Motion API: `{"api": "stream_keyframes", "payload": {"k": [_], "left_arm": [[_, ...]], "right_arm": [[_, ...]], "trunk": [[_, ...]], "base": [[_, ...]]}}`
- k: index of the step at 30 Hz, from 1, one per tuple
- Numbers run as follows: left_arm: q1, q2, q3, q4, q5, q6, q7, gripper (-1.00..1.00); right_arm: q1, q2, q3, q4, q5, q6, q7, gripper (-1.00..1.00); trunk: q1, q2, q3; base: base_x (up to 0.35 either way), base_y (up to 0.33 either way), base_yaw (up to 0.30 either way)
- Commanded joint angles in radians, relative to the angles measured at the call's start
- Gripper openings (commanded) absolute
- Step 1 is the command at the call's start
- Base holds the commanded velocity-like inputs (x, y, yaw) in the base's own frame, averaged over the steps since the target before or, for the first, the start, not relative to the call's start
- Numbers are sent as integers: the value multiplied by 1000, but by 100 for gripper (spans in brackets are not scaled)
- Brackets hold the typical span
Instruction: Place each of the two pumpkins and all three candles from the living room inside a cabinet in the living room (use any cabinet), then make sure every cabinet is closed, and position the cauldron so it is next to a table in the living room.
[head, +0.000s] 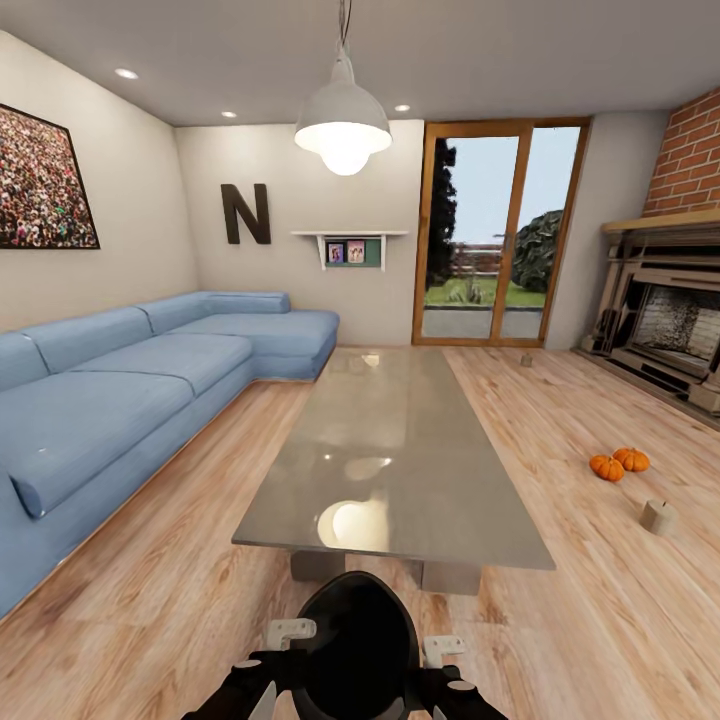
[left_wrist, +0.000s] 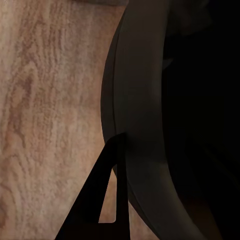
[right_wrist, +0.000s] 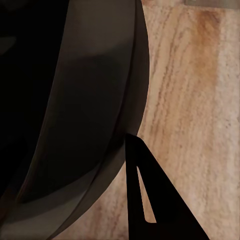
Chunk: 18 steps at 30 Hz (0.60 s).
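Two small orange pumpkins (head: 606, 467) (head: 631, 459) lie side by side on the wooden floor, right of the long glass-topped table (head: 420, 440). A short beige candle (head: 657, 516) stands on the floor just nearer than the pumpkins. Another candle (head: 526, 358) stands far off by the glass door. My left gripper (head: 262, 688) and right gripper (head: 455, 690) hang low on either side of the dark rounded cauldron (head: 352, 645), far from all of these. Each wrist view shows one dark finger (left_wrist: 107, 195) (right_wrist: 150, 200) at the cauldron's rim over bare floor. The cabinet is out of view.
A blue corner sofa (head: 130, 370) runs along the left wall. A brick fireplace (head: 670, 330) stands at the right and a glass door (head: 495, 230) at the back. A pendant lamp (head: 343, 120) hangs over the table. Wooden floor runs along both sides of the table.
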Motion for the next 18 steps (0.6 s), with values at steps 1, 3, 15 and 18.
{"api": "stream_keyframes", "payload": {"k": [1,3,15,18], "left_arm": [[0,0,-7,-5,-7,0,9,-100],[0,0,-7,-5,-7,0,9,-100],[0,0,-6,-5,-7,-1,9,-100],[0,0,-6,-5,-7,-1,9,-100]], "right_arm": [[-1,1,-5,-1,-18,5,3,-100],[-1,1,-5,-1,-18,5,3,-100],[-1,1,-5,-1,-18,5,3,-100],[-1,1,-5,-1,-18,5,3,-100]], "trunk": [[0,-1,-1],[0,-1,-1],[15,-29,-13],[27,-50,-23]], "base": [[9,0,0],[4,0,0],[0,0,0],[0,0,0]]}}
